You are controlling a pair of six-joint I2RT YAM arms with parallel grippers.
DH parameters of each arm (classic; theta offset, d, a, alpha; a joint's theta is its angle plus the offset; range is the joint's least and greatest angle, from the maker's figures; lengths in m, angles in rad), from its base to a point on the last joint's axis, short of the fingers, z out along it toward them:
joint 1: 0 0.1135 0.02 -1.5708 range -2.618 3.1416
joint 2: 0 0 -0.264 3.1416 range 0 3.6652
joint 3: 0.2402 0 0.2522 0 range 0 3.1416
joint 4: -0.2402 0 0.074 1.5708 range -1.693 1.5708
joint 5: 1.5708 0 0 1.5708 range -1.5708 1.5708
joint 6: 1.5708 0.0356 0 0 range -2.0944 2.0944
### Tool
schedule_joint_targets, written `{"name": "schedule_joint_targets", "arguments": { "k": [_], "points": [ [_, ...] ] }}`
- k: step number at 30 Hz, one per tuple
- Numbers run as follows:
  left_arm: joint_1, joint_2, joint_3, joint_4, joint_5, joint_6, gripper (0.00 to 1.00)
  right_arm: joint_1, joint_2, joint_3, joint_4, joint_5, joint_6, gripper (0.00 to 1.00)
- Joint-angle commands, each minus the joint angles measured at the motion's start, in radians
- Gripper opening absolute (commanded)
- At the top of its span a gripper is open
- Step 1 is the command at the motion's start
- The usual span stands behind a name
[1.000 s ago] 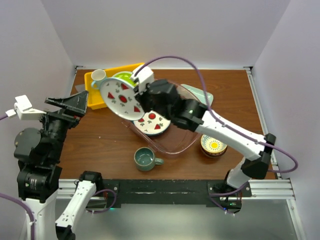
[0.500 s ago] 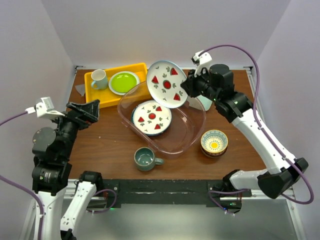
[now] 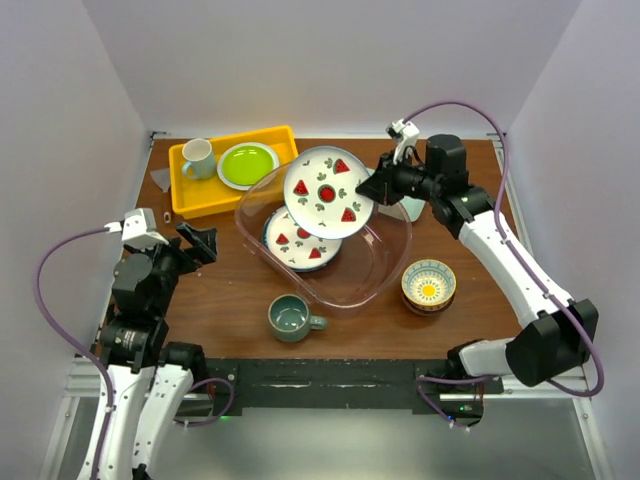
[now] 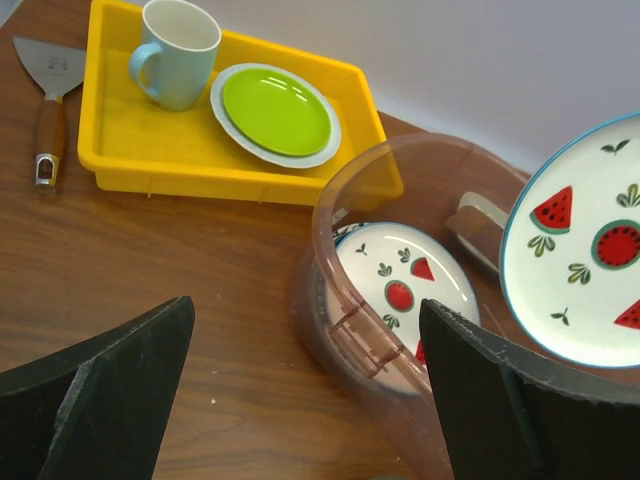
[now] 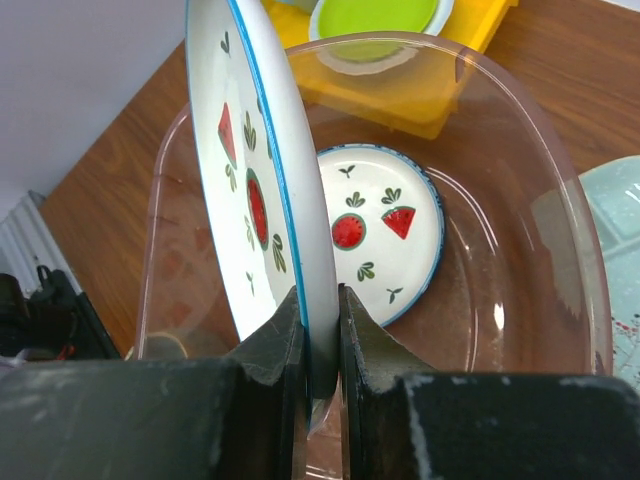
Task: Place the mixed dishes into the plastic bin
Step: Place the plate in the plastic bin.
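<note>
plate-stacking step: the right gripper pinches a watermelon plate by its 3 o'clock rim, tilted above the plastic bin, over the bottom plate lying inside. next: level it, lower it, let go. the left gripper hangs wide open and empty at the bin's 9 o'clock.

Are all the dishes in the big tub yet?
Not yet. One watermelon plate lies in the bin. The right jaws pinch a second plate over it. The mug, the bowls and the pale-green tray are outside the bin.
</note>
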Motion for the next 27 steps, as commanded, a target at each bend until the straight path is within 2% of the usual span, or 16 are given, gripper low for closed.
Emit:
{"name": "schedule_joint_targets", "arguments": {
  "k": [1,13,27],
  "points": [
    [-0.003,-0.022,-0.045,0.110,-0.007,0.063,1.00,-0.025,-0.011,-0.018,0.260,-0.127,0.110,0.00],
    [-0.003,-0.014,-0.081,0.145,0.014,0.067,1.00,-0.031,0.048,-0.123,0.421,-0.118,0.254,0.00],
    [-0.001,-0.008,-0.090,0.160,0.042,0.067,1.00,-0.032,0.121,-0.216,0.553,-0.015,0.413,0.00]
  ]
}}
